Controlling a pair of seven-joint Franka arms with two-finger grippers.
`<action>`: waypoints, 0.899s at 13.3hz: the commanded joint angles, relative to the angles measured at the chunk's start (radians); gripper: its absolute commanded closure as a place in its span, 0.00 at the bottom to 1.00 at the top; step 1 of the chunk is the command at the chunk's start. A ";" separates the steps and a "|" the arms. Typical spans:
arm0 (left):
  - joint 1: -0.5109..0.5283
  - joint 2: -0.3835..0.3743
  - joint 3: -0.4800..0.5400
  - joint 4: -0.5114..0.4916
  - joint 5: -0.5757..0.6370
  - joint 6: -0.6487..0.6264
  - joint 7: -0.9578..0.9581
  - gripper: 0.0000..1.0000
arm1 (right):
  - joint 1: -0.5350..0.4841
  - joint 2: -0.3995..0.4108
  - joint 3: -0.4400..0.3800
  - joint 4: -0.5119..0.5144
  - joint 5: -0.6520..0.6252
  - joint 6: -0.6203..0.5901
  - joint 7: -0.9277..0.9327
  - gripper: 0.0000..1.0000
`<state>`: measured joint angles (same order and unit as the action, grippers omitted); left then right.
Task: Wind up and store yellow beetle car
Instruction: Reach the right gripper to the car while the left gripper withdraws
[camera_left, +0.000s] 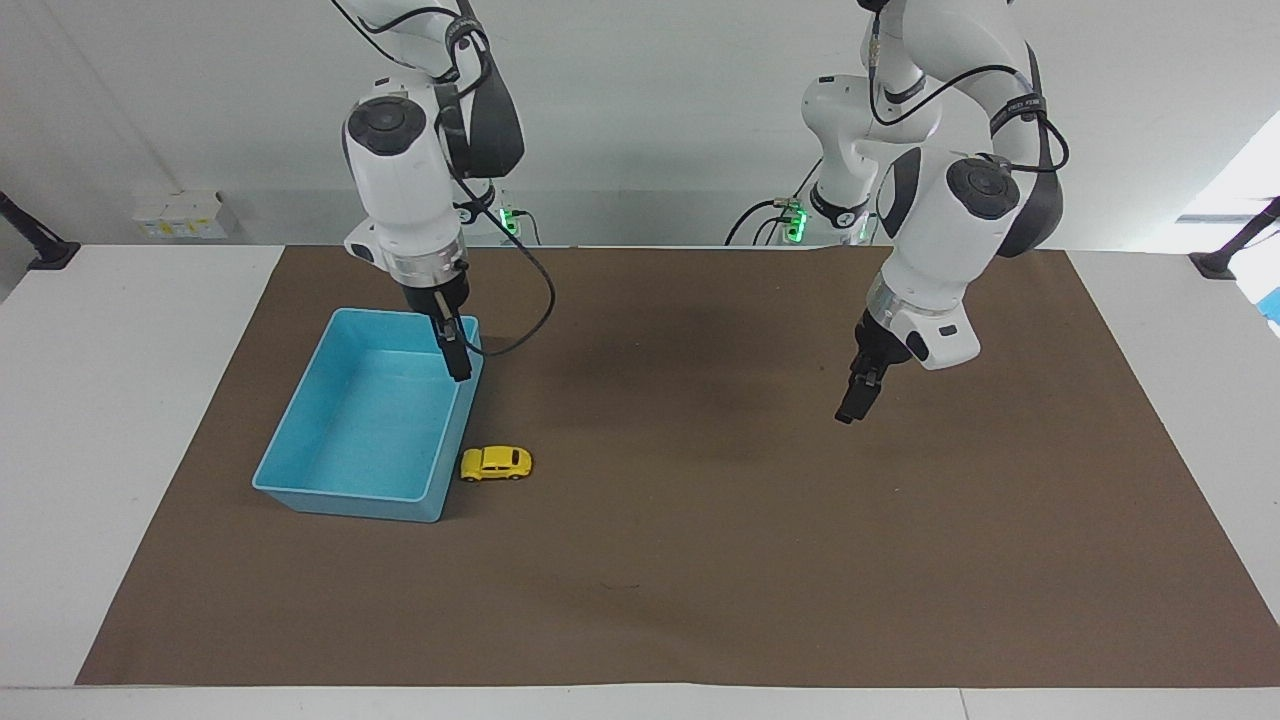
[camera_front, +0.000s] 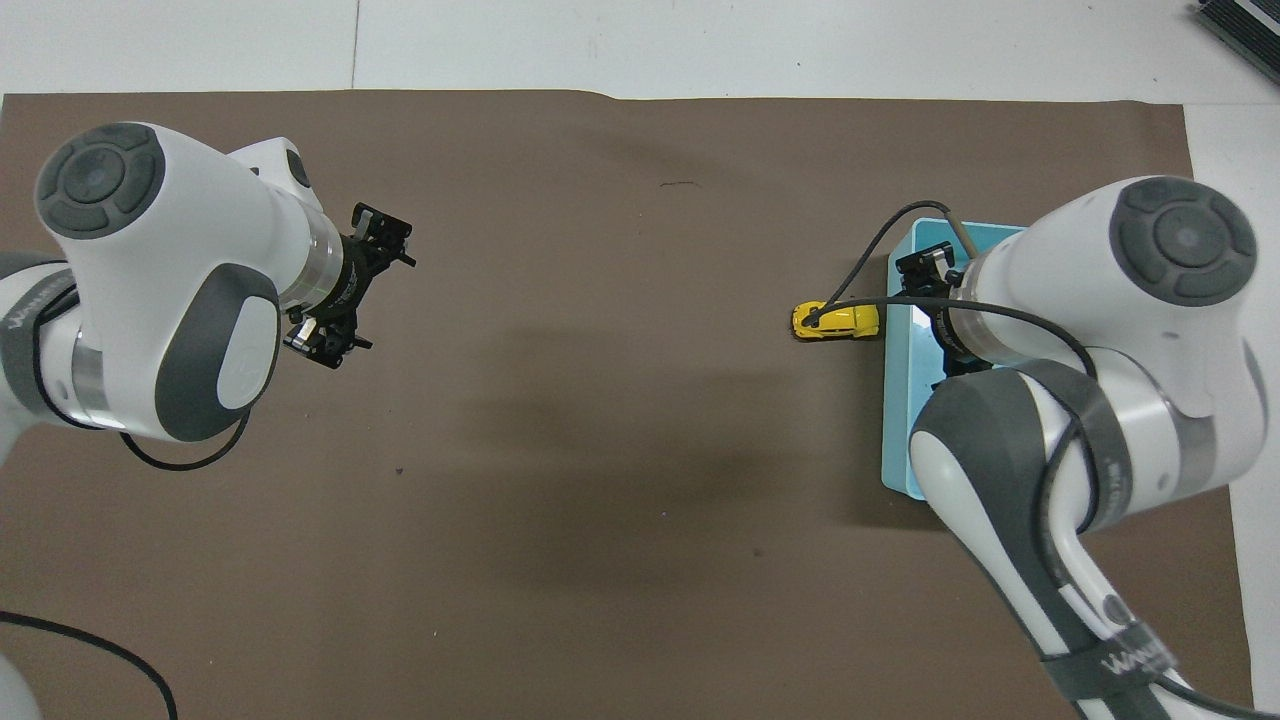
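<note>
Yellow beetle car lies untouched; both end effectors are released.

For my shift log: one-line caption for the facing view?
Yellow beetle car beside blue bin; right pincer over bin's edge, left pincer raised.

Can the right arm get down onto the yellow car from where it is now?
Probably yes. The right gripper hangs over the blue bin's wall nearest the yellow beetle car, which sits on the mat just outside that wall with nothing on top. The bin wall crowds one side.
</note>
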<state>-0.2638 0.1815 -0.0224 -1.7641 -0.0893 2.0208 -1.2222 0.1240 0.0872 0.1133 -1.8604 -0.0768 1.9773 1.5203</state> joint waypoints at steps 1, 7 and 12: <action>0.049 -0.056 -0.010 -0.052 0.011 -0.036 0.178 0.00 | 0.026 0.049 0.006 -0.026 -0.081 0.081 0.163 0.00; 0.138 -0.085 -0.010 -0.055 0.011 -0.123 0.645 0.00 | 0.049 0.184 0.005 -0.020 -0.219 0.207 0.432 0.00; 0.211 -0.122 -0.010 -0.054 0.011 -0.178 1.034 0.00 | 0.039 0.302 0.006 0.030 -0.314 0.275 0.506 0.00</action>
<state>-0.0873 0.1046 -0.0204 -1.7866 -0.0891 1.8679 -0.3042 0.1752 0.3443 0.1100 -1.8772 -0.3515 2.2421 1.9964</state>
